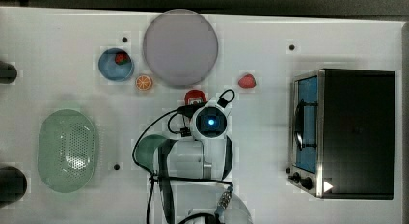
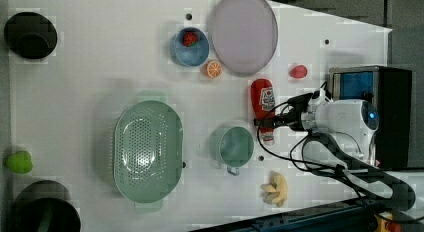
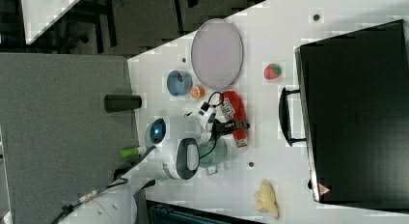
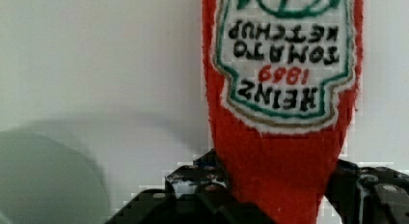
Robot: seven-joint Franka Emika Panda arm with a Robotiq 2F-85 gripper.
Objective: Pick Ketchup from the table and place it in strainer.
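The Ketchup [image 4: 282, 137] is a red bottle with a whitish label. It lies label up on the white table [image 2: 75, 92], its white cap towards the left view's bottom. In the top view its red end [image 1: 195, 96] pokes out from under my wrist. My gripper [image 4: 277, 180] comes down over its narrow end, with one dark finger pressed on each side, seen in the left view [image 2: 270, 123] and the right view [image 3: 236, 125]. The strainer [image 1: 48, 137], a pale mint oval basket with a holed bottom, sits apart at the top view's left and holds nothing [image 2: 120, 152].
A teal cup [image 2: 235, 146] stands just beside the bottle. A grey plate [image 1: 180, 47], a blue bowl [image 1: 108, 69] holding a strawberry, an orange slice [image 1: 143, 82] and a loose strawberry [image 1: 247, 81] lie beyond. A black oven [image 1: 357, 132] is at the top view's right. Bananas [image 2: 276, 188] lie near the edge.
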